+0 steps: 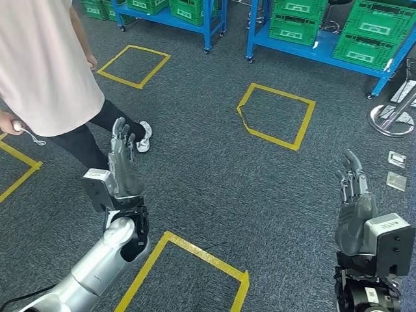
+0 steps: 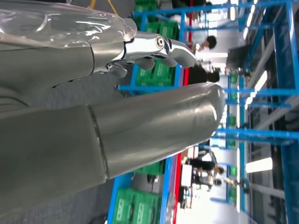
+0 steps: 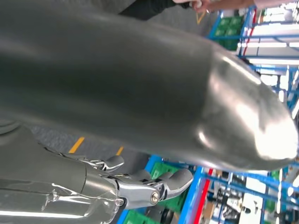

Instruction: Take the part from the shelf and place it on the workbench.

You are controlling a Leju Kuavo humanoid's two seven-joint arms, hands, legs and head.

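Blue shelves (image 1: 314,49) stacked with green crates (image 1: 377,32) are set well ahead across the grey carpet (image 1: 206,162), where a person (image 1: 44,65) is standing near the left arm. Both the left hand (image 1: 123,159) and the right hand (image 1: 354,195) are held up empty with fingers extended, presumably because nothing has been fetched yet. The part cannot be made out, and is judged to lie somewhere on the shelves.

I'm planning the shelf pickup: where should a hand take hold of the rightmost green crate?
Probably its near top rim, coming from the open-floor side: the green crate sits on the blue shelf with that long face towards the robot and another crate close beside it.
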